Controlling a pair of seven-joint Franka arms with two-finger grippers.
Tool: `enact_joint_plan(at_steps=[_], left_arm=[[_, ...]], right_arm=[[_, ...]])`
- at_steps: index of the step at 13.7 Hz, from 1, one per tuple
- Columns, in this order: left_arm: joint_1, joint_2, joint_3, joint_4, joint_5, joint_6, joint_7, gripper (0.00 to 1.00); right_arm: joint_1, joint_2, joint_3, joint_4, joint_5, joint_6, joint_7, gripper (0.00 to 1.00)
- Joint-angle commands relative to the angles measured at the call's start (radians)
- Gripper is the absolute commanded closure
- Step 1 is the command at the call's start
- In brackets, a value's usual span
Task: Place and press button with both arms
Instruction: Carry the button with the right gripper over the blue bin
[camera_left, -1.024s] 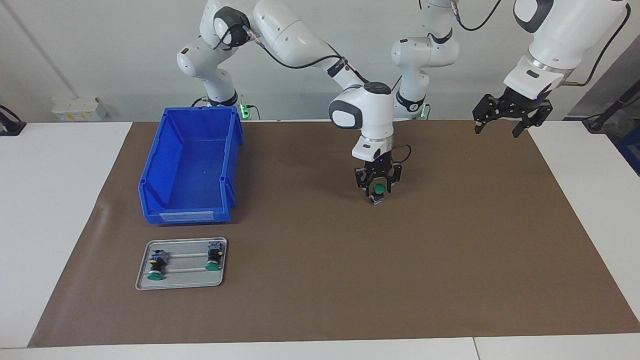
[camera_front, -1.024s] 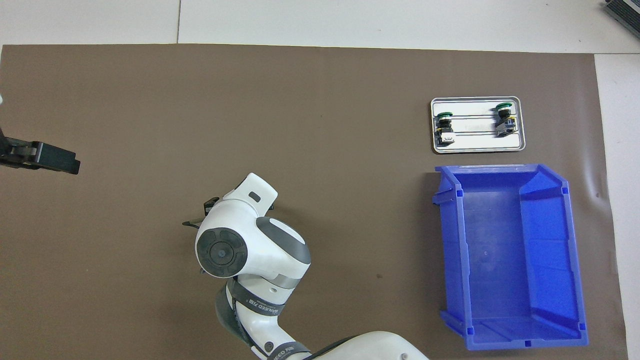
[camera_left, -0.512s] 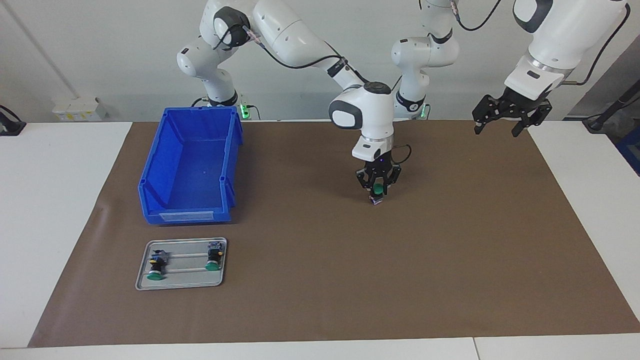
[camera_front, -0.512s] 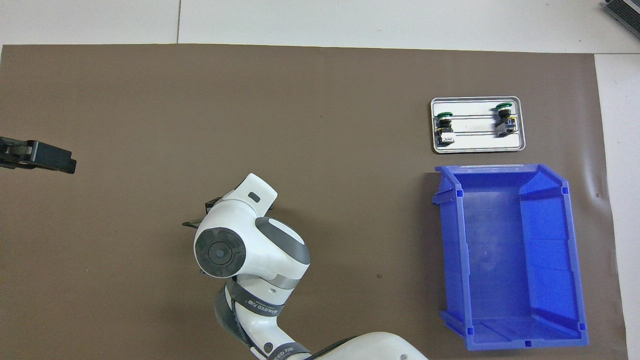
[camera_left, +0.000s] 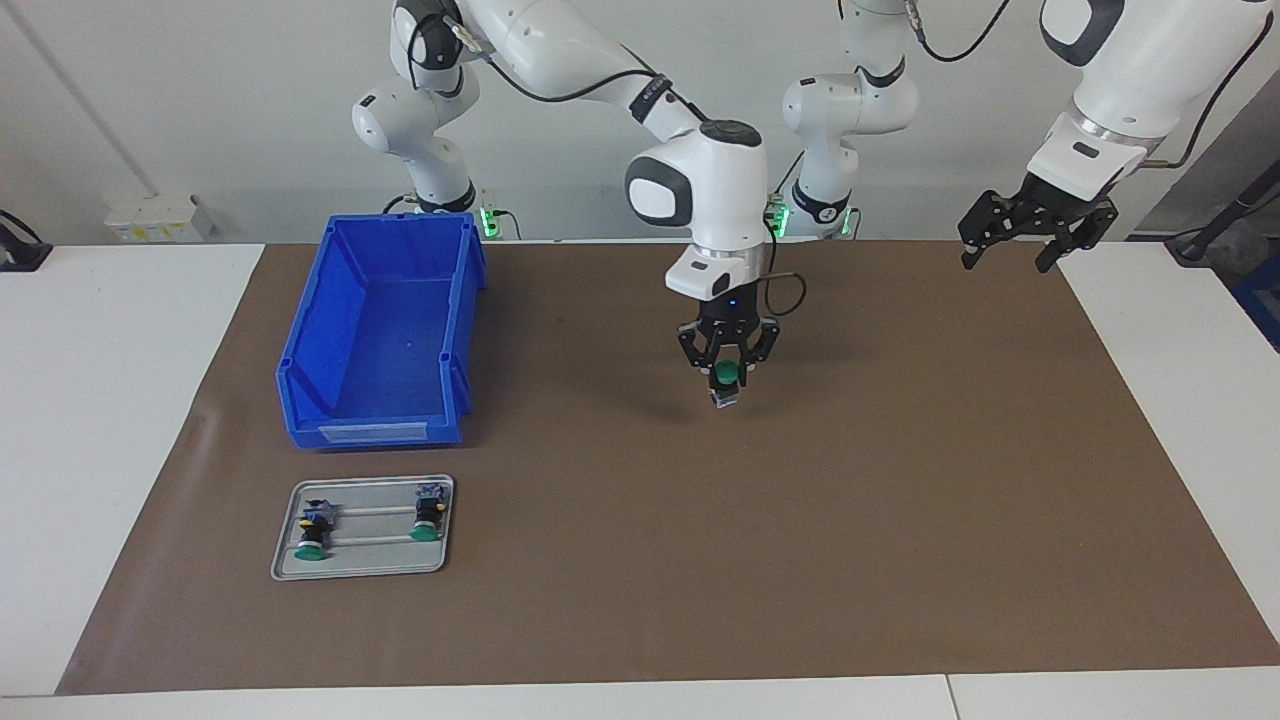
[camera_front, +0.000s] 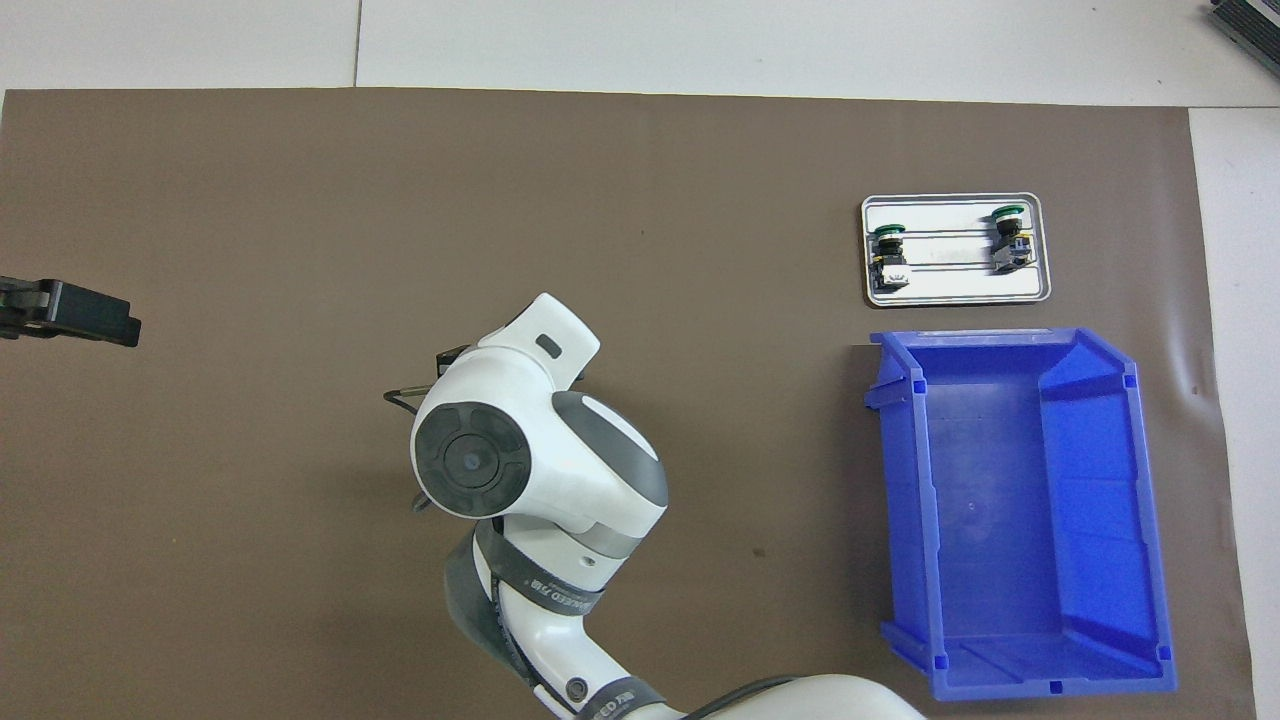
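Note:
My right gripper (camera_left: 728, 378) is shut on a button (camera_left: 727, 375) with a green cap and holds it upright well above the brown mat (camera_left: 900, 480), over the mat's middle. In the overhead view the right arm's wrist (camera_front: 530, 450) hides that button. My left gripper (camera_left: 1003, 262) is open and empty, raised over the mat's side at the left arm's end; a part of it shows at the edge of the overhead view (camera_front: 75, 312). Two more alike buttons (camera_left: 313, 535) (camera_left: 428, 520) lie on a small metal tray (camera_left: 370, 562).
An empty blue bin (camera_left: 375, 432) stands toward the right arm's end, nearer to the robots than the tray (camera_front: 955, 290). The bin also shows in the overhead view (camera_front: 1040, 680). White table surface borders the mat.
My right gripper closed on the button, lifted it a little and carried it toward the right arm's end. My left gripper drew back slightly and stayed open.

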Motion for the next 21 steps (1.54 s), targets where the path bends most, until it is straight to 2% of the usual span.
enact_joint_plan(at_steps=[1, 3, 7, 10, 11, 14, 19, 21], left_arm=[[0.009, -0.02, -0.007, -0.024, 0.01, 0.01, -0.011, 0.0], [0.01, -0.02, -0.007, -0.024, 0.01, 0.01, -0.011, 0.0], [0.01, -0.02, -0.007, -0.024, 0.01, 0.01, -0.011, 0.0], [0.01, -0.02, -0.007, -0.024, 0.01, 0.01, -0.011, 0.0], [0.009, -0.02, -0.007, -0.024, 0.01, 0.01, -0.011, 0.0], [0.01, -0.022, -0.007, -0.024, 0.01, 0.01, -0.011, 0.0], [0.009, -0.022, -0.007, -0.024, 0.01, 0.01, -0.011, 0.0], [0.01, -0.022, -0.007, -0.024, 0.01, 0.01, -0.011, 0.0]], right_arm=[[-0.106, -0.118, 0.018, -0.083, -0.01, -0.057, -0.145, 1.0], [-0.2, -0.194, 0.018, -0.144, -0.001, -0.078, -0.274, 1.0], [-0.403, -0.381, 0.018, -0.349, 0.064, -0.083, -0.641, 1.0], [-0.504, -0.464, 0.018, -0.489, 0.065, -0.066, -0.752, 1.0], [-0.527, -0.489, 0.018, -0.55, 0.065, -0.039, -0.758, 1.0], [-0.596, -0.587, 0.015, -0.795, 0.068, 0.182, -0.81, 1.0], [-0.712, -0.615, 0.011, -0.925, 0.269, 0.26, -1.045, 1.0], [-0.722, -0.617, 0.011, -0.991, 0.283, 0.332, -1.071, 1.0]])
